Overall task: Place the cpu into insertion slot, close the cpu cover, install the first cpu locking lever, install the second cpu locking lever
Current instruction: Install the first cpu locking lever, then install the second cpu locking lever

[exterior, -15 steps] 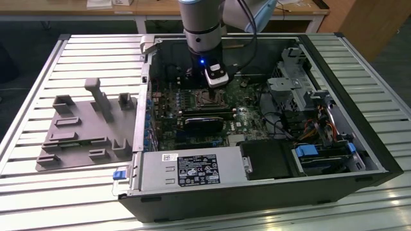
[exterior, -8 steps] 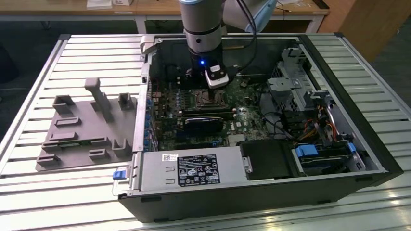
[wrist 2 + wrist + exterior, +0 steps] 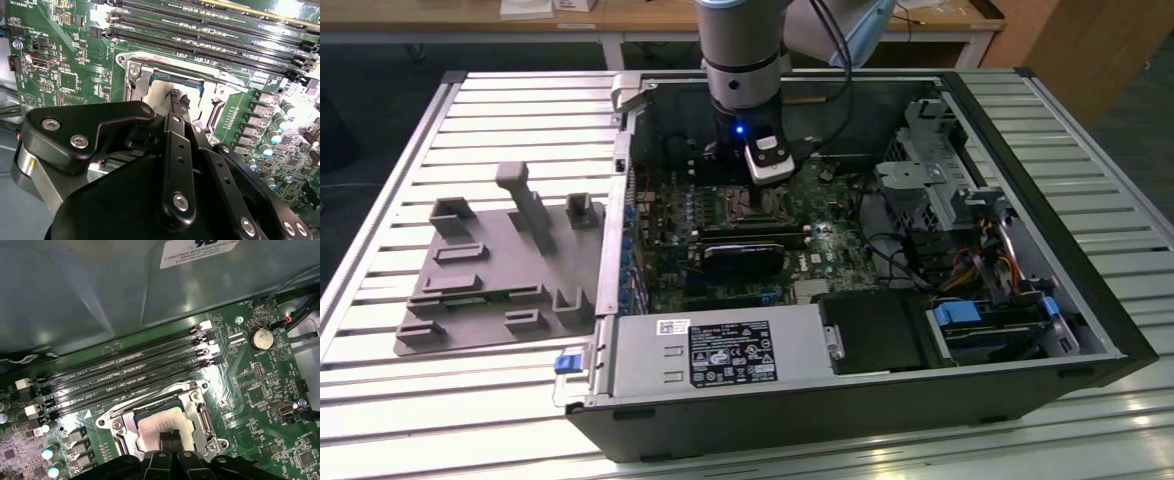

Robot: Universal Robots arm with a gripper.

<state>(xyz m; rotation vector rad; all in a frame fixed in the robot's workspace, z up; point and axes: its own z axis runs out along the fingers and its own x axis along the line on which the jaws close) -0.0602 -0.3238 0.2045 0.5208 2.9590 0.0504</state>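
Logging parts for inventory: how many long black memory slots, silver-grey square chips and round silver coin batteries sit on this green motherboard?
Long black memory slots: 8
Silver-grey square metal-topped cpu: 1
Round silver coin battery: 1
Total: 10

We see an open computer case (image 3: 1067, 330) lying on a slatted metal counter (image 3: 400, 130). On the counter, at the exterior view's left of the case, sits a grey fixture tray (image 3: 494, 270) with upright blocks. Inside the case, a silver power supply (image 3: 714, 355) with a label fills the near corner, and beside it a blue-tabbed drive bay (image 3: 981, 315). In the first wrist view, four long black memory slots (image 3: 130, 372) run side by side, and a round coin battery (image 3: 260, 337) sits near them. What may be teal-topped capacitors (image 3: 50, 462) stand in a cluster.
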